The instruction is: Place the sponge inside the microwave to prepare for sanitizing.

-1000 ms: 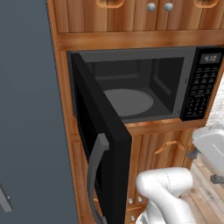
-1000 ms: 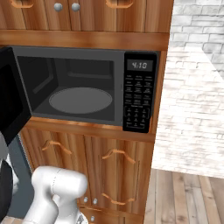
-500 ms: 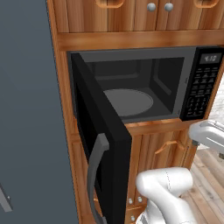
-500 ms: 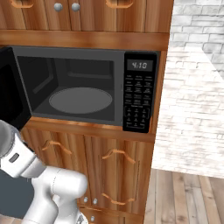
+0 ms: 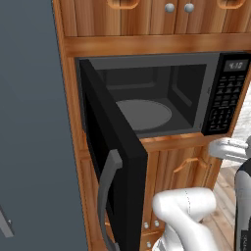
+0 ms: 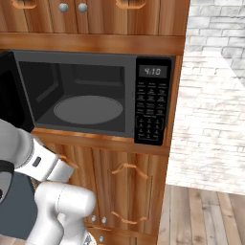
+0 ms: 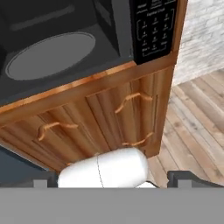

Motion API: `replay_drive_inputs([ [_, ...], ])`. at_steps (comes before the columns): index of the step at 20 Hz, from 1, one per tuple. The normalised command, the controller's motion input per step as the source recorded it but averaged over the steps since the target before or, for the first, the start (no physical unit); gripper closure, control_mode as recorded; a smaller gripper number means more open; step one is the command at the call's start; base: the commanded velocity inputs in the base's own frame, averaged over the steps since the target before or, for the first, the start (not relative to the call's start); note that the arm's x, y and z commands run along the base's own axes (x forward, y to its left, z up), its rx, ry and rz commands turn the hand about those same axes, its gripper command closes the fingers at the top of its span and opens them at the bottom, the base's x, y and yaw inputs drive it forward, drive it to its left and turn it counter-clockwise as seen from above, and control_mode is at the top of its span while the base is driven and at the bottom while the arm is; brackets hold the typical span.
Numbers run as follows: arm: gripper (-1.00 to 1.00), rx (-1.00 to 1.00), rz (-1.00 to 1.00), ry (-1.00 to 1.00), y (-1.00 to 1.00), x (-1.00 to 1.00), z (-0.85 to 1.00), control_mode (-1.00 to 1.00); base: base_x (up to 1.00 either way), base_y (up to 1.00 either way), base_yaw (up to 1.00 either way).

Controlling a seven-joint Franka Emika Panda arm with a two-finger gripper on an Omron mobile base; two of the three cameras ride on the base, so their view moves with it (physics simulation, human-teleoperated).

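In wooden cabinet wall, black built-in microwave (image 5: 162,98) stood door-open, grey round turntable (image 6: 89,108) bare. Gripper (image 7: 113,181) fingers spread wide, holding nothing. Sponge fetch looked next.

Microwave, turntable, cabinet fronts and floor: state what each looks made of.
Microwave: black casing with a smooth, faintly glossy finish, probably plastic or painted metal.
Turntable: flat matte grey disc; glass or metal cannot be told.
Cabinet fronts: warm orange wood with visible grain, lightly varnished.
Floor: pale wooden planks with seams showing.
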Motion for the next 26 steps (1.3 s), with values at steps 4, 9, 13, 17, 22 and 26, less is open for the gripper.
replay_drive_inputs([
  [4, -1.0, -0.22, 0.0, 0.23, -0.09, 0.41, -0.04, -1.0, 0.0, 0.0, 0.0],
  [9, -1.0, -0.02, 0.0, 0.28, -0.04, 0.25, -0.03, -1.0, 0.0, 0.0, 0.0],
  [13, -1.0, 0.09, 0.0, 0.26, 0.0, 0.22, -0.16, -1.0, 0.0, 0.0, 0.0],
  [17, -1.0, 0.0, 0.0, 0.16, 0.0, 0.06, -0.12, -1.0, 0.0, 0.0, 0.0],
  [22, -1.0, 0.0, 0.0, 0.02, 0.0, -0.09, -0.01, -1.0, 0.0, 0.0, 0.0],
  [26, -1.0, 0.01, 0.0, 0.0, 0.0, -0.25, -0.01, -1.0, 0.0, 0.0, 0.0],
])
